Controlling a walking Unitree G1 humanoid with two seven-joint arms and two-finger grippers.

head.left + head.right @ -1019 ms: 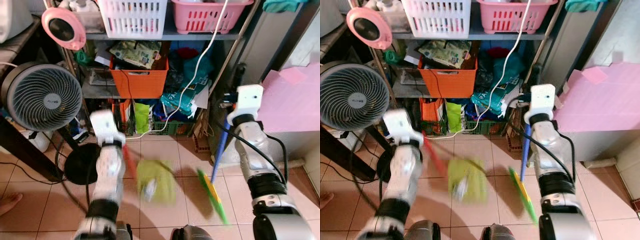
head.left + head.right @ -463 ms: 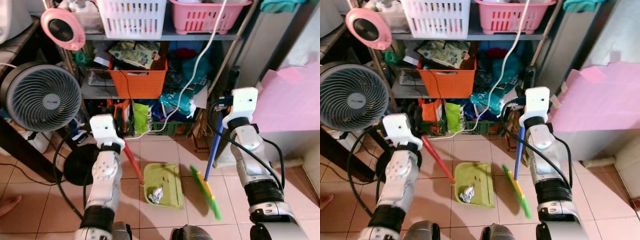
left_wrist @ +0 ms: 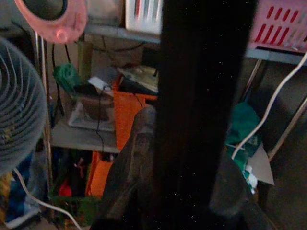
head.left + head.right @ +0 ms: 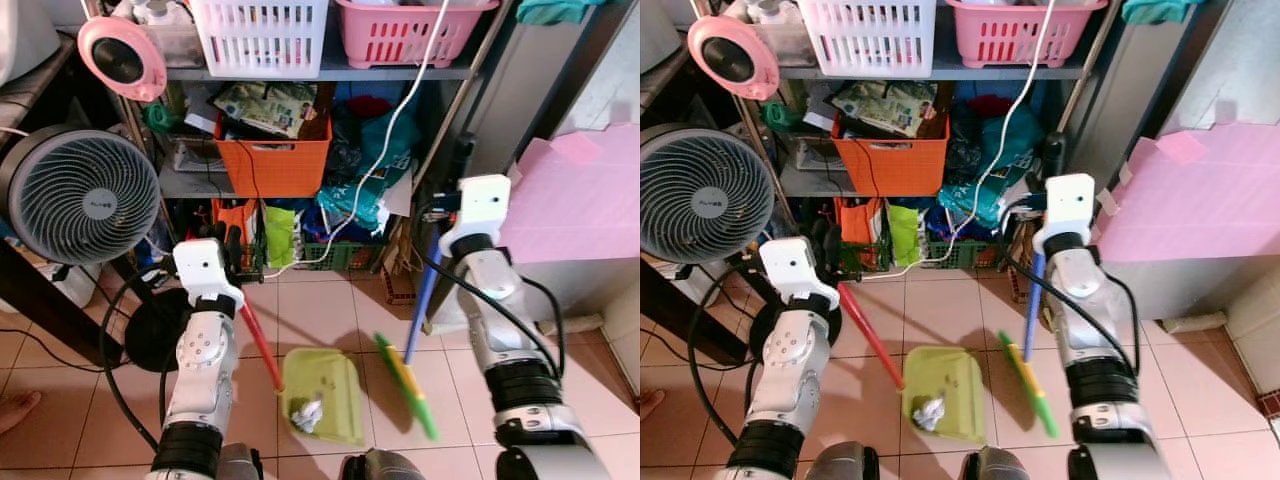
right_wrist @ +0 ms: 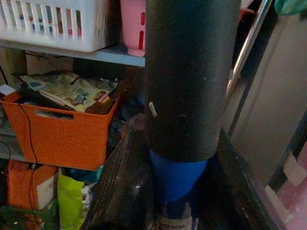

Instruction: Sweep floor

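A lime green dustpan (image 4: 322, 394) lies on the tiled floor with a crumpled scrap of paper (image 4: 306, 412) in it. Its red handle (image 4: 259, 345) slants up into my left gripper (image 4: 232, 262), which is shut on it. My right gripper (image 4: 437, 218) is shut on the blue handle (image 4: 422, 298) of a broom. The broom's green head (image 4: 408, 386) hangs just right of the dustpan, blurred. In the right wrist view the blue handle (image 5: 175, 184) runs between the fingers under a black tube.
A shelf unit (image 4: 330, 70) stands straight ahead with an orange bin (image 4: 275, 160), white and pink baskets and clutter at floor level. A grey fan (image 4: 85, 198) on a black stand is at the left with cables on the floor. A pink-covered surface (image 4: 585, 200) is at the right.
The dustpan has slid a little nearer and is sharp now after being blurred a second ago. The broom head has shifted slightly left toward the pan. The camera has tilted slightly.
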